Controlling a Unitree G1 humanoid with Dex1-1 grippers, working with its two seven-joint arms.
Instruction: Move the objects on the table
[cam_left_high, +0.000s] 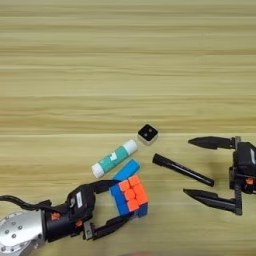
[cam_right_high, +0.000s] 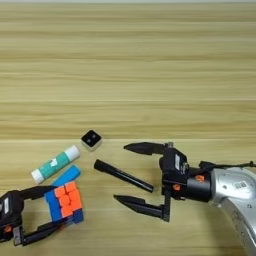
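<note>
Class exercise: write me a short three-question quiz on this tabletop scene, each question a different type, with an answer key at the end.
1. True or false: the left hand has its fingers around the puzzle cube.
2. Which object lies between the open fingers of the right hand?
A. glue stick
B. marker pen
C. black die
3. Fill in: the blue block lies between the glue stick and the ____.

Key: 1 true; 2 B; 3 puzzle cube.

No stray items beyond the task's own things.
</note>
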